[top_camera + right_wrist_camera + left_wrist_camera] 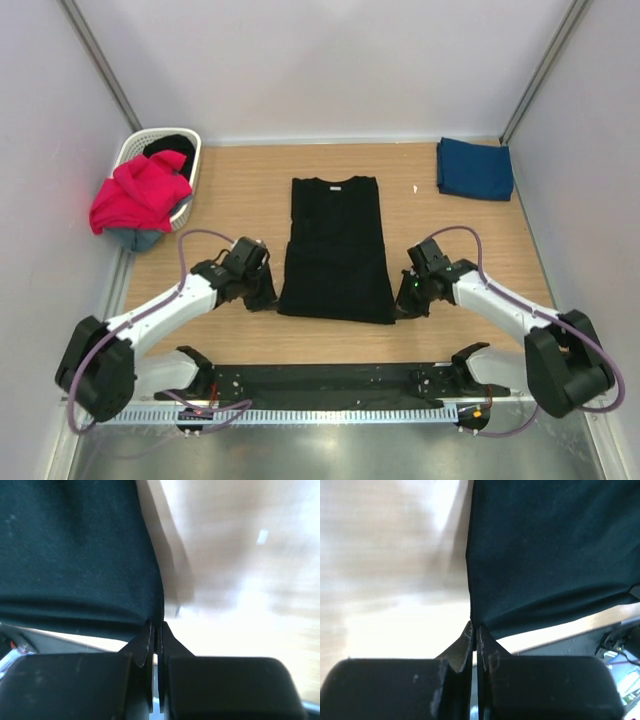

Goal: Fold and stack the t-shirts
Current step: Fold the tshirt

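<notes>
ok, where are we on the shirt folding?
Done: a blue shirt lies folded at the far right corner. In hand: the black shirt lies flat, sleeves tucked in, with the left claw and right claw each shut on a near corner. Left: the red shirt hangs unfolded over the basket rim, and nothing is stacked yet.

black t-shirt (335, 250): soft matt cloth | navy t-shirt (475, 168), magenta t-shirt (140, 195): matt cloth | tabletop (230, 170): smooth light wood, slight sheen | laundry basket (160, 134): white plastic lattice | my left gripper (476, 629), my right gripper (156, 626): matt black plastic, scuffed tips
</notes>
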`<action>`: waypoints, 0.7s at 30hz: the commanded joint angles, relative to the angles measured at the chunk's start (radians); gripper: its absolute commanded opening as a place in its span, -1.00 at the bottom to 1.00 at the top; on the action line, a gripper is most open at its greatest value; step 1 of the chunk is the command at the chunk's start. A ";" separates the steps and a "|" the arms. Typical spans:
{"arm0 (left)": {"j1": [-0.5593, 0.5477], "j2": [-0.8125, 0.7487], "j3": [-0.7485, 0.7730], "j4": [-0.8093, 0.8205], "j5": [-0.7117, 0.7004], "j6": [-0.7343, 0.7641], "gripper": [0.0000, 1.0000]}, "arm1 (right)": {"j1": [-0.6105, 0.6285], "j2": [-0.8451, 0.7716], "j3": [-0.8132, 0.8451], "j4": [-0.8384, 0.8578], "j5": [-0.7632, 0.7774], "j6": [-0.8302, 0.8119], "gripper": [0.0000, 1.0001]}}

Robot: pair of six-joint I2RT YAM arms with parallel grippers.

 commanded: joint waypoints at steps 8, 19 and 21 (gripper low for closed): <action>-0.117 -0.280 0.023 -0.411 -0.169 -0.169 -1.00 | 0.070 -0.293 -0.011 -0.311 0.041 0.131 -0.98; -0.137 -0.244 0.364 -0.652 -0.391 -0.143 -0.99 | 0.070 -0.233 0.343 -0.471 0.166 0.080 -0.98; -0.135 -0.185 0.419 -0.637 -0.425 -0.126 -1.00 | 0.070 -0.167 0.439 -0.475 0.231 0.050 -0.98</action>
